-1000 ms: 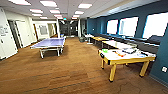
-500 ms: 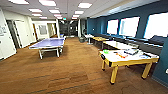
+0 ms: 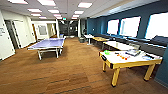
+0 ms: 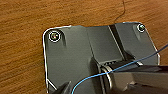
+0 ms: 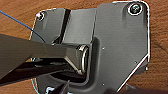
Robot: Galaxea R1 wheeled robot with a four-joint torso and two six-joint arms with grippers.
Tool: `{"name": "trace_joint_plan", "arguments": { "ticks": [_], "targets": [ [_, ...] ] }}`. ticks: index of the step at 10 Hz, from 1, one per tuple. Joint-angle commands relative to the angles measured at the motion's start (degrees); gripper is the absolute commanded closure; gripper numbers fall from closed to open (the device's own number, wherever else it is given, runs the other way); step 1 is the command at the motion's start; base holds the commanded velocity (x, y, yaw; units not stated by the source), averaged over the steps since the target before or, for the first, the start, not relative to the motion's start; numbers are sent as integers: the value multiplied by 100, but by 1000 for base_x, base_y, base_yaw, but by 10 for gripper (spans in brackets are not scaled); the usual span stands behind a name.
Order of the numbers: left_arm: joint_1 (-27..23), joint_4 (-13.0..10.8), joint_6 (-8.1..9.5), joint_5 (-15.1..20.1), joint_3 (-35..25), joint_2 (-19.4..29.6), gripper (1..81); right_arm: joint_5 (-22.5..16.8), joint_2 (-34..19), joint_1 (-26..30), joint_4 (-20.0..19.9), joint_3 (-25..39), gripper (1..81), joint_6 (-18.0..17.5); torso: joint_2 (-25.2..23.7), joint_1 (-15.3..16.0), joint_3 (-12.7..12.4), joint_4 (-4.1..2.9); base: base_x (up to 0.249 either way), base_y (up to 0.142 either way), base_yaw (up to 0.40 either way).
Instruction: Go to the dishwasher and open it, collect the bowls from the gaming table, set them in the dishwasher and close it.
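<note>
Pincer state on either arm cannot be told: both wrist views look down past the robot's own dark plate at brown wood-look floor (image 4: pixel 22 50), and nothing shows held.

Nearest in the head view is that same floor, open and bare ahead of the robot. Beyond it, to the right, stands the gaming table (image 3: pixel 117 63), yellow-framed with black corner pieces, its near corner turned toward the camera. A small green bowl (image 3: pixel 107 52) sits on the tabletop close to the near-left edge, apart from a scatter of small orange bits and what look like papers nearer the far right corner. Whether there are other bowls I cannot make out. Farther off on the left stands a blue table-tennis table (image 3: pixel 48 43); along the blue wall run more tables under bright windows.

Risk, as I judge it: the bowl lies near the edge, so a careless reach could nudge it off, and the jutting corner could catch the base on a tight approach.
</note>
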State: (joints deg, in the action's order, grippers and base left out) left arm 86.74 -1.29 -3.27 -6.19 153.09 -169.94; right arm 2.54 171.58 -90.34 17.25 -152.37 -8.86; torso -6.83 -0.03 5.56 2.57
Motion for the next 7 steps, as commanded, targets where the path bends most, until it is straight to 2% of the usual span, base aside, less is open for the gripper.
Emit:
{"name": "trace_joint_plan", "arguments": {
  "ticks": [1,7],
  "targets": [
    [-310,-3,-42,250,11,65,10,-254,1,292,85,24,10,16,0,3,0,0,170,83,0],
    [-302,-46,-42,250,11,56,10,-254,10,275,94,16,10,16,0,3,0,0,168,85,0]
  ]
}}
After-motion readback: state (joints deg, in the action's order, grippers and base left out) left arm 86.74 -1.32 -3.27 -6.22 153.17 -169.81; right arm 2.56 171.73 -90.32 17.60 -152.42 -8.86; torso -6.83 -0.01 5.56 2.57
